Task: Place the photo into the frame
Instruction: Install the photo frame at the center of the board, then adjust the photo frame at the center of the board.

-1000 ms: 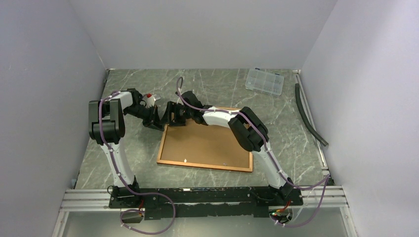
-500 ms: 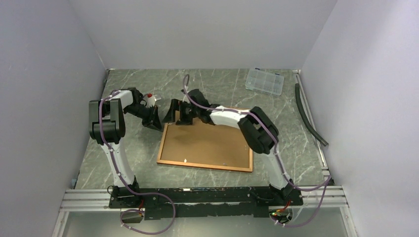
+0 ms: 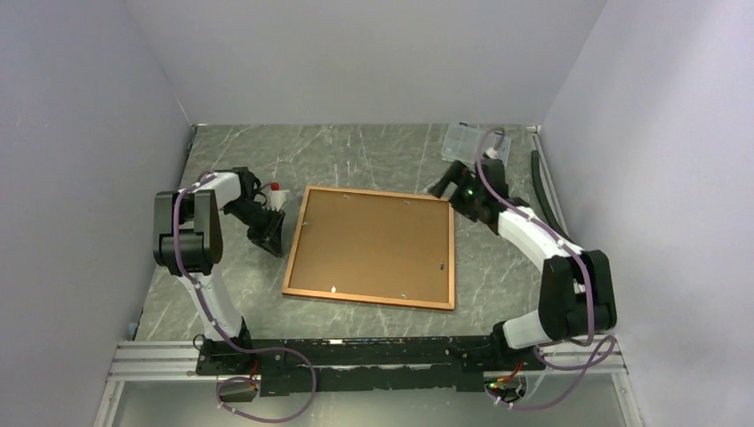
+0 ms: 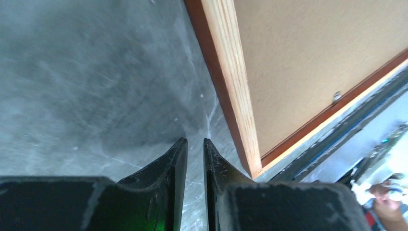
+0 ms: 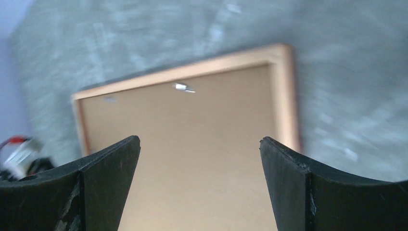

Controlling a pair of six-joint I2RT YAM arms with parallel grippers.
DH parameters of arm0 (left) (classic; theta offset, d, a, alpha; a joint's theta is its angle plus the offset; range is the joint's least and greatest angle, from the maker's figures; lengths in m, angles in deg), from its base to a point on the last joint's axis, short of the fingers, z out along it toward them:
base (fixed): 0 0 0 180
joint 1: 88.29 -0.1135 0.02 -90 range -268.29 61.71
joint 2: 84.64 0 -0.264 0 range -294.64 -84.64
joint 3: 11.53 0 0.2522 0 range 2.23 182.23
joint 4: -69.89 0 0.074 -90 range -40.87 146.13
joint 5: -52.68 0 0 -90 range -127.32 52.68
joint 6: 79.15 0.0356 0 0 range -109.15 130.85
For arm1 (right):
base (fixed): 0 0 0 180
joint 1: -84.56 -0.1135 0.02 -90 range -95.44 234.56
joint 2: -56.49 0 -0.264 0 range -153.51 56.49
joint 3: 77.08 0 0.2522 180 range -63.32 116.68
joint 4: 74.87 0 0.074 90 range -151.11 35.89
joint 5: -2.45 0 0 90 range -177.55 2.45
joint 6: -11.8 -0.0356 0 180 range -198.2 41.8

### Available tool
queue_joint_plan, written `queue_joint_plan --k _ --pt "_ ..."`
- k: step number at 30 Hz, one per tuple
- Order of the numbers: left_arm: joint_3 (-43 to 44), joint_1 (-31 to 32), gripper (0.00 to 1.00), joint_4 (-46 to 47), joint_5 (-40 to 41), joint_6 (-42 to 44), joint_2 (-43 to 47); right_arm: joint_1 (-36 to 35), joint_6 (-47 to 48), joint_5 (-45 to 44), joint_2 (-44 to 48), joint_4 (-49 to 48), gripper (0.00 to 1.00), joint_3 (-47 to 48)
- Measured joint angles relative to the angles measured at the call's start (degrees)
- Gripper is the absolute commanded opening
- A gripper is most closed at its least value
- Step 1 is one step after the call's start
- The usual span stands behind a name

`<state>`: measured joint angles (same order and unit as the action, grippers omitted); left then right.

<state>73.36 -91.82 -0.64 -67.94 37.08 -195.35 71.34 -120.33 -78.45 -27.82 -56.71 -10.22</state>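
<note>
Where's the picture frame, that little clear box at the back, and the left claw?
frame (image 4: 234, 86): left wrist view, on its pale wooden border.
clear box (image 3: 460, 140): top view, on its uncovered left part.
left gripper (image 4: 195, 142): left wrist view, between its two black fingertips.

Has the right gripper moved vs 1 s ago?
Yes. The right gripper has swung right, from the frame's far-left corner to its far-right corner, near the clear compartment box.
</note>
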Motion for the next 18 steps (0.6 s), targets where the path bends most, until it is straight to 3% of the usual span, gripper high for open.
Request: queue_joint_plan --k 7,14,18 --pt "-5.31 5.79 0.22 1.38 5.51 1.62 4.07 6.12 2.12 -4.11 3.43 5.9 1.0 -9.64" --pt "-7.67 9.79 0.2 2.67 8.72 2.01 6.49 5.84 1.73 0.92 -4.66 2.78 1.0 -9.07" --pt "-8.2 11.21 0.19 2.49 10.27 2.23 6.97 4.33 1.84 2.1 -10.23 1.84 1.0 -2.95"
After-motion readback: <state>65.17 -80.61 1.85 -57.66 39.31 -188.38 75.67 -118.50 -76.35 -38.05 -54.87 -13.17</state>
